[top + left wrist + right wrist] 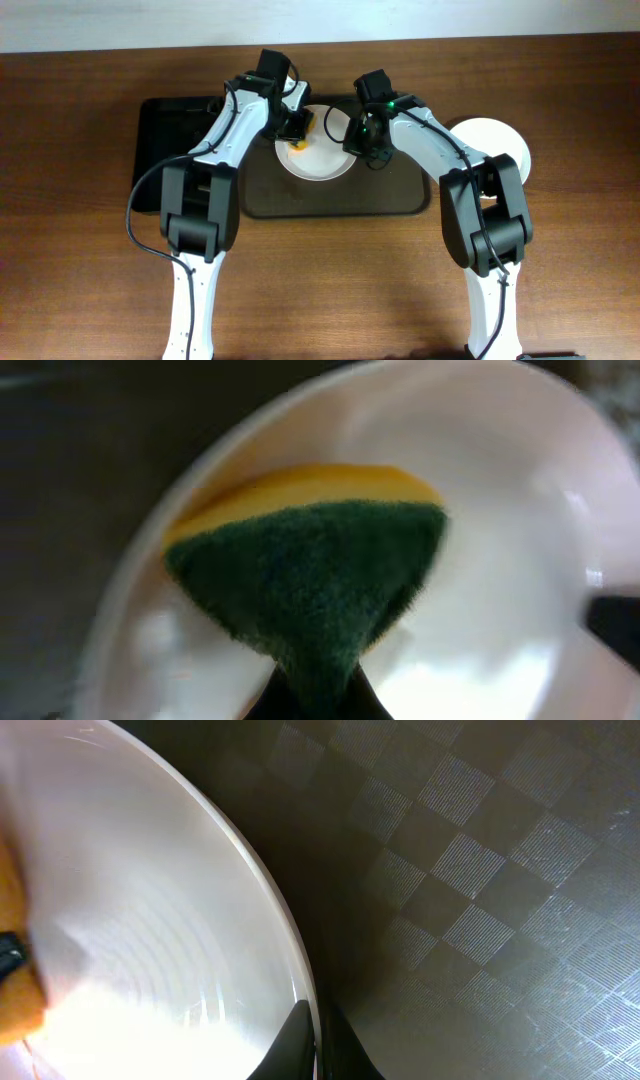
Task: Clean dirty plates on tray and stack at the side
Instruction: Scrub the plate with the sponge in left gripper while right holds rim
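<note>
One white plate (322, 162) lies on the dark brown tray (335, 203), toward its back edge. My left gripper (297, 130) is shut on a green and yellow sponge (310, 565), which presses against the plate (500, 550) near its left rim. My right gripper (362, 150) is shut on the plate's right rim. In the right wrist view the rim (290, 960) runs down between the dark fingertips (300, 1045), with the tray's checkered floor (480, 870) beside it. More white plates (492, 140) sit on the table right of the tray, partly hidden by my right arm.
A smaller glossy black tray (165, 150) lies left of the brown tray, under my left arm. The wooden table (330, 290) stretches toward the front. An orange patch (12, 910) shows at the left edge of the right wrist view.
</note>
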{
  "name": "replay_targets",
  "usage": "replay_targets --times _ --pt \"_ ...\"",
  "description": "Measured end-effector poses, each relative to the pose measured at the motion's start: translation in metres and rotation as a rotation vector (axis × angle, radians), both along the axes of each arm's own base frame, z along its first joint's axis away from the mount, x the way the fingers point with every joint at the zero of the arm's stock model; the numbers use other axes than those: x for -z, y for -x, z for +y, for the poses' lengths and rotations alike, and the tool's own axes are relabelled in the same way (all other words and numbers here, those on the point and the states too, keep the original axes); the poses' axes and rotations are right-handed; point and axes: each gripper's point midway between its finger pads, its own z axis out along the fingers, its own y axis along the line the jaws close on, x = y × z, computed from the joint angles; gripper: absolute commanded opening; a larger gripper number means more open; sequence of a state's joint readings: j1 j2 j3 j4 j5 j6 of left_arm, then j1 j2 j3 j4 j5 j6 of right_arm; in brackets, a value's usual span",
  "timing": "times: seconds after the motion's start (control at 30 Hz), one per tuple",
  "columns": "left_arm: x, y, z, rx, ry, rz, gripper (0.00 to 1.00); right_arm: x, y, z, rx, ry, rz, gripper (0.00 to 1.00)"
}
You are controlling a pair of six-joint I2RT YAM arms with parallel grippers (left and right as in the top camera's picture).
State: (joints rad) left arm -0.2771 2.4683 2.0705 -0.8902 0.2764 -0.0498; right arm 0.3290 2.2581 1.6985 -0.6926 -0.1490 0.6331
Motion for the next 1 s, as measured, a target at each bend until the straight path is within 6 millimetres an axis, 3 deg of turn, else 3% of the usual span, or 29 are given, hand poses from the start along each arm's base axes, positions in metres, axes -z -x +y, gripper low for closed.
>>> replay_targets --times 0.13,0.23,0.37,0.5,0.8,1.0 --pt "0.001 0.008 0.027 -0.036 -0.147 0.023 0.01 0.000 0.000 0.000 0.000 0.000 0.000 0.04" --pt "0.002 0.023 0.036 -0.038 -0.200 0.083 0.01 -0.001 -0.002 0.002 -0.002 -0.008 -0.011 0.04" --pt "0.003 0.054 0.037 0.004 -0.190 0.209 0.01 -0.001 0.000 0.006 -0.012 -0.012 -0.008 0.04" --pt "0.001 0.069 0.022 0.098 -0.079 0.260 0.01 -0.001 0.000 0.006 -0.013 -0.013 -0.008 0.04" --pt "-0.001 0.070 -0.010 0.209 0.126 0.240 0.01 -0.001 0.000 0.006 -0.015 -0.012 -0.009 0.04" --pt "0.002 0.049 -0.011 0.182 0.110 0.159 0.01 -0.001 -0.001 0.006 -0.015 -0.012 -0.009 0.04"
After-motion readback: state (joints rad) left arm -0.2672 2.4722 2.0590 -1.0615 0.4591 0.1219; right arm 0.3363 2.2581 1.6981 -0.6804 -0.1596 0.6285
